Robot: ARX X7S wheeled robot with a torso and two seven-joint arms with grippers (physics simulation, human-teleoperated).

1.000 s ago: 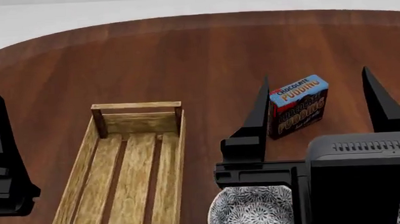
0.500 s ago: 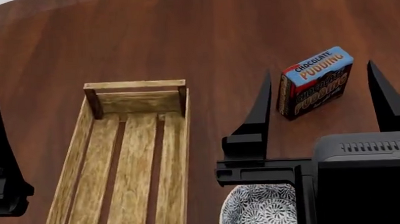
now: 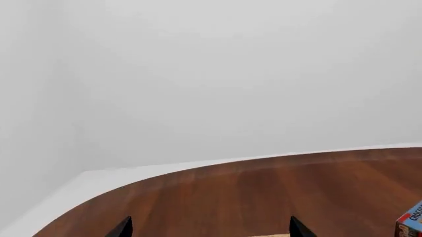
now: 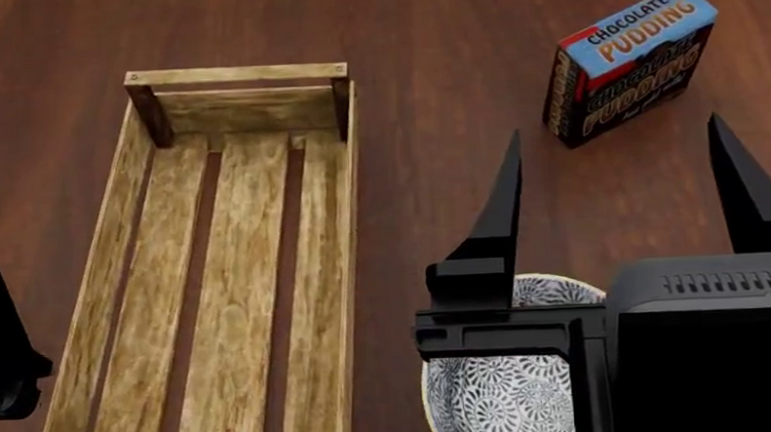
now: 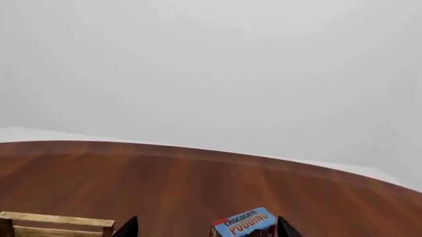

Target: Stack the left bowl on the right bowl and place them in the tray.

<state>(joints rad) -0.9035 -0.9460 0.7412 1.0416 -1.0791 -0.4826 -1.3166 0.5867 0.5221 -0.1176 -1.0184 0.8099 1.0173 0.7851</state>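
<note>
The wooden table [image 4: 417, 39] fills the head view. The tray [image 4: 349, 266] lies long on its left part and holds nothing. The pudding box [image 4: 629, 64] stands far right. One patterned bowl [image 4: 498, 397] sits near the tray, half hidden under the right gripper [image 4: 612, 182], whose fingers are spread apart and hold nothing. Which bowl it is I cannot tell. The left gripper [image 3: 207, 228] also looks spread. I think each claw should descend slowly over a bowl's rim.
</note>
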